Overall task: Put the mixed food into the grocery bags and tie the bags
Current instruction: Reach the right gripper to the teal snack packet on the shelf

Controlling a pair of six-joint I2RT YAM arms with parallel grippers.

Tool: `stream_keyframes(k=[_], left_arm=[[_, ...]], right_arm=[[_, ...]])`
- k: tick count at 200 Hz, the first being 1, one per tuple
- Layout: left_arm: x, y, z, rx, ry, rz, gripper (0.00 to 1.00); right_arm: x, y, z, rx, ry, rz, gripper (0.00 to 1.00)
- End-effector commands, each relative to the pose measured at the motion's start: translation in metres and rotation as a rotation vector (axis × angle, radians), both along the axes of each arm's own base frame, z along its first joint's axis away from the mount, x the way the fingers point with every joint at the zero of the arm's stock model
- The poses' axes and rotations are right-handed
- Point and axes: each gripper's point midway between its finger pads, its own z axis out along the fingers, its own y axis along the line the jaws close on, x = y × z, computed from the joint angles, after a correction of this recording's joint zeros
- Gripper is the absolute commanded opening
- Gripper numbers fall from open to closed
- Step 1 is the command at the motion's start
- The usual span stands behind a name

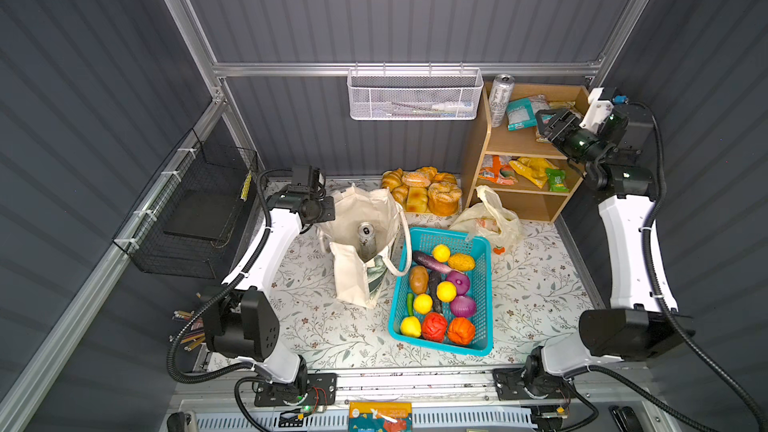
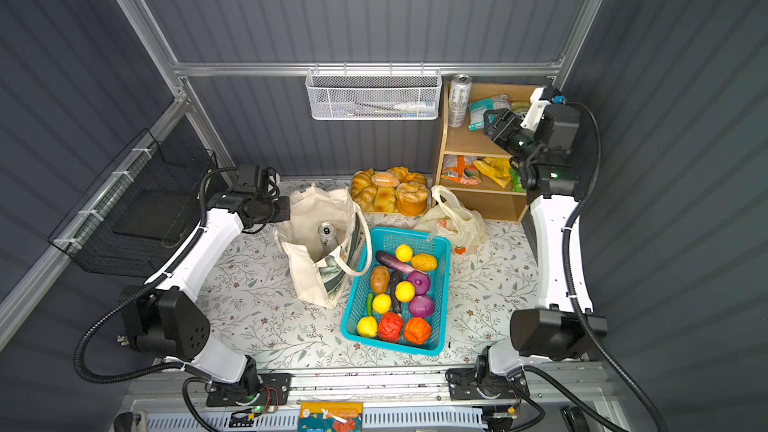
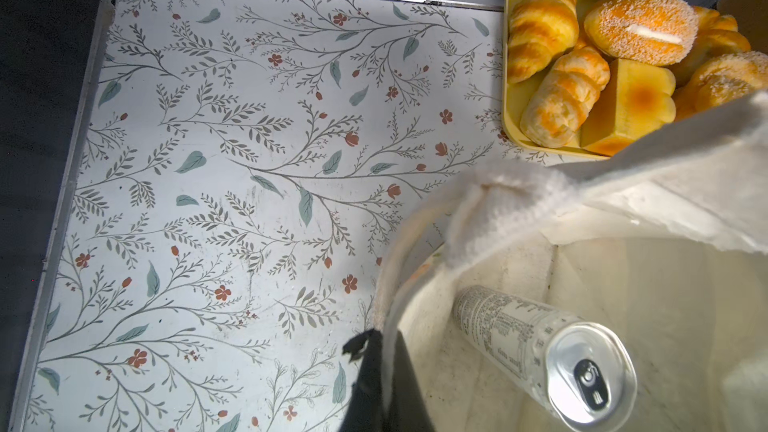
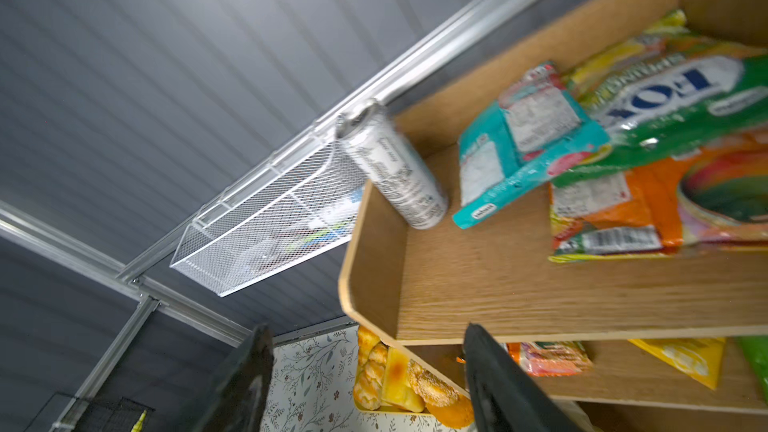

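While the left hand (image 3: 382, 347) pinches the cream tote (image 1: 353, 280) holding a silver can (image 1: 367, 238), the right hand (image 4: 368, 332) gapes.

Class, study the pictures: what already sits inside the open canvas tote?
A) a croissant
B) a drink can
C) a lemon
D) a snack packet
B: a silver can stands inside the tote, as both top views and the left wrist view show. The lemons lie in the basket and the bread is on its tray.
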Motion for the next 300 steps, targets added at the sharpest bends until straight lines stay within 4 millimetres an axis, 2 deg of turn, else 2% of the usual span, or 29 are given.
stream_keyframes(k=[1,35,86,129,168,248,266,280,300], left_arm=[[-0.012,-0.003,-0.005,-0.005,0.034,-0.016,0.0],[-0.011,-0.004,-0.009,-0.005,0.041,-0.018,0.0],[-0.01,-0.003,-0.011,0.003,0.046,-0.018,0.0],[-0.007,-0.004,-0.012,0.001,0.05,-0.018,0.0],[-0.006,-0.004,-0.013,0.007,0.051,-0.019,0.0],[-0.001,-0.001,-0.008,0.03,0.047,-0.015,0.0],[0.0,-0.001,-0.007,0.031,0.045,-0.012,0.0],[-0.001,0.0,-0.008,0.033,0.049,-0.012,0.0],[-0.001,0.001,-0.008,0.038,0.051,-0.008,0.0]], right_arm=[[0.016,0.006,-0.016,0.139,0.071,0.079,0.72],[0.051,-0.005,-0.023,0.176,0.064,0.057,0.71],[0.085,-0.02,-0.042,0.24,0.108,-0.002,0.71],[0.103,-0.028,-0.058,0.296,0.144,-0.044,0.7],[0.12,-0.038,-0.058,0.297,0.129,-0.084,0.7],[0.163,-0.055,-0.099,0.406,0.181,-0.156,0.67],[0.169,-0.054,-0.108,0.438,0.196,-0.152,0.63],[0.175,-0.054,-0.104,0.451,0.164,-0.14,0.57],[0.178,-0.053,-0.104,0.457,0.157,-0.129,0.35]])
